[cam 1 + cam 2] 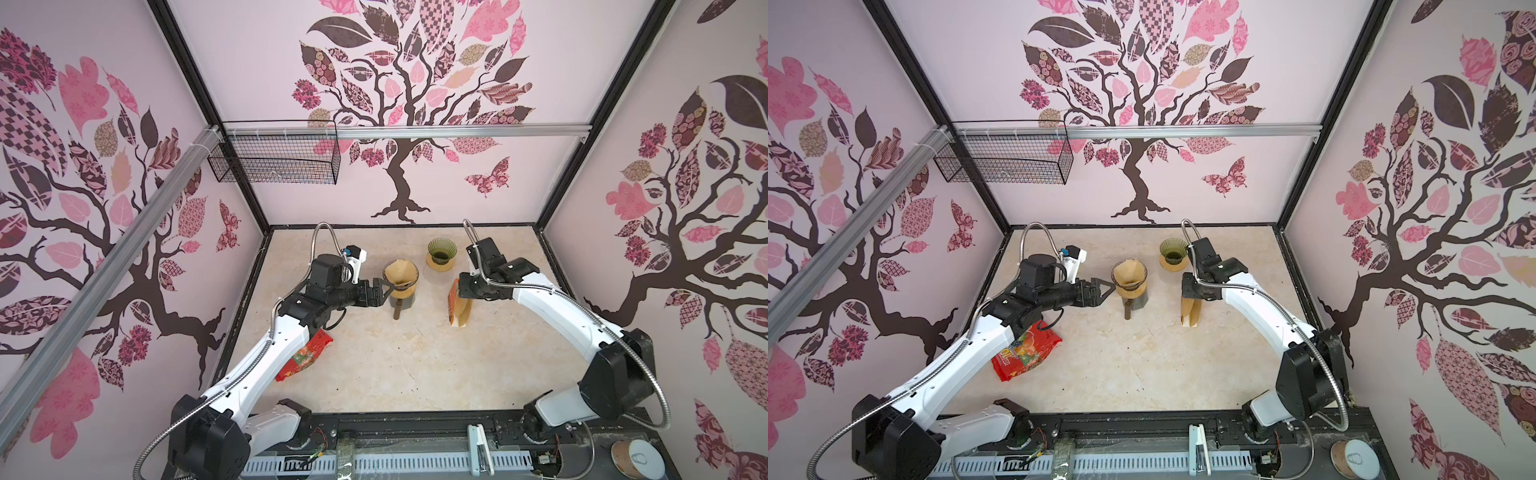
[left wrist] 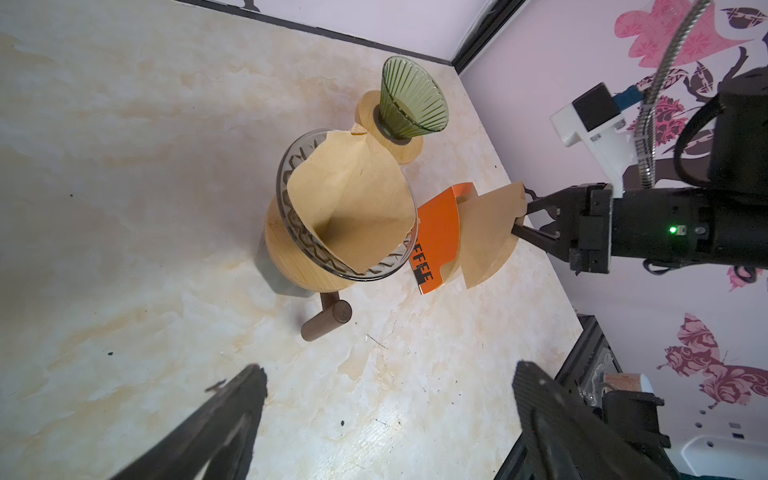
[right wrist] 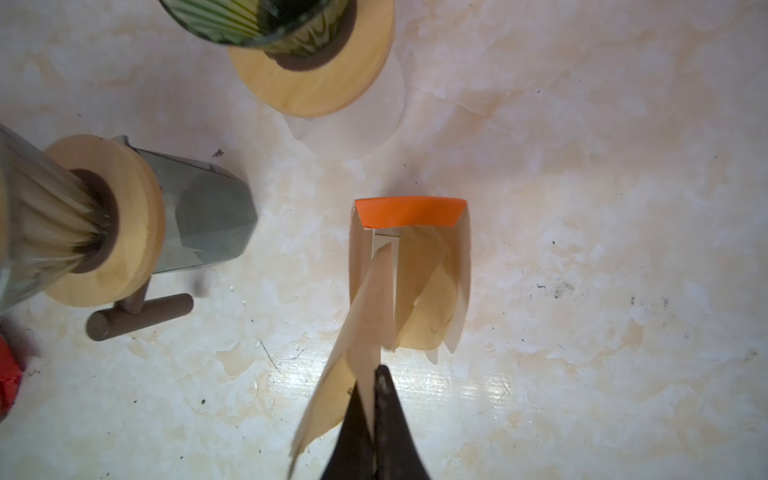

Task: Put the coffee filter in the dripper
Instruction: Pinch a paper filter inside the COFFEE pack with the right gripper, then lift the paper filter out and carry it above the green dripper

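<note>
A clear glass dripper on a wooden ring stands on a grey carafe, with a brown paper coffee filter sitting open inside it. Behind it a green ribbed dripper on a wooden base holds nothing. My left gripper is open just left of the clear dripper, with nothing between its fingers. My right gripper is shut on the edge of a second folded coffee filter, partly out of the orange filter box. In the left wrist view this held filter sticks out of the box.
A red snack bag lies under my left arm at the front left. A black wire basket hangs on the back wall rail. A tape roll sits at the front right, off the tabletop.
</note>
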Controlling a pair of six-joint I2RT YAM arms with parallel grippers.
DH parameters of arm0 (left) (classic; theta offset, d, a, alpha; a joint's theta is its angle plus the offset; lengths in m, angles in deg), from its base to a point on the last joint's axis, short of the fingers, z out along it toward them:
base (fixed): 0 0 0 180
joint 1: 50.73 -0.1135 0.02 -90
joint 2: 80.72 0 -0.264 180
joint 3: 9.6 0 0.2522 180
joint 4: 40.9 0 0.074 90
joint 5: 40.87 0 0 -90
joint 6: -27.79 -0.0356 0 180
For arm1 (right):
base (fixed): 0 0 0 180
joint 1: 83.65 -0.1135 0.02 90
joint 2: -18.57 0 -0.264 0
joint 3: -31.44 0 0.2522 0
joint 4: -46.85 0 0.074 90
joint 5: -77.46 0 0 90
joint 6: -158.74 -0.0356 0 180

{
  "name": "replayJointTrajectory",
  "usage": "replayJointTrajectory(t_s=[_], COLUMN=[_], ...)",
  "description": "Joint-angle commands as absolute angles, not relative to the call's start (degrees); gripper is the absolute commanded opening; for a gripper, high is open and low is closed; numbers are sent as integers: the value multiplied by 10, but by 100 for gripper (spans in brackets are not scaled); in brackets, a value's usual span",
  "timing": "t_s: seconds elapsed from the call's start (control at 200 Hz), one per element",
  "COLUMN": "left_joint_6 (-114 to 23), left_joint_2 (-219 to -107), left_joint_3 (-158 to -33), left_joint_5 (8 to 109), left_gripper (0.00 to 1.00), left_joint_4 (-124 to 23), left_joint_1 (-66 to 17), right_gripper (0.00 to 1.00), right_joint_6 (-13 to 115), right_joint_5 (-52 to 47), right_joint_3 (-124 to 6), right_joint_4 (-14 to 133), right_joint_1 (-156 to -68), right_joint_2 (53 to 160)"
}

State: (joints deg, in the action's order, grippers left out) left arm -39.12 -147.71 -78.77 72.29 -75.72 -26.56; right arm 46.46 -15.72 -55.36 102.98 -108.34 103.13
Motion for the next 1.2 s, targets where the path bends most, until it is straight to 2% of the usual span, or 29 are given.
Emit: replayJointTrajectory(t_s=[0.0,0.165,0.485,0.79,1.195], left_joint_6=[-395,-396,-402,-404,-403], left_joint_2=[-1465,-1454,-1416,-1406,-1420], left_joint_3=[-774,-777,-774,-774,-771], left_joint_5=[711,687,609,608,620], left_gripper=[95,96,95,96,96], left_joint_4=[-746,-753,-767,-768,-762], left_joint_1=[-264,-265,-265,-265,-264], right_gripper=[5,4,4,5,6], right_joint_6=[463,447,454,469,483], right_joint_5=[-163,-170,-176,-184,-175], right_joint_3=[-590,-610,-770,-915,-984], right_joint_4=[1053,1009,1002,1044,1083], right_joint_1=[-1086,-1087,-1086,-1075,-1048], right_joint_2=[995,985,1093,1213,1317])
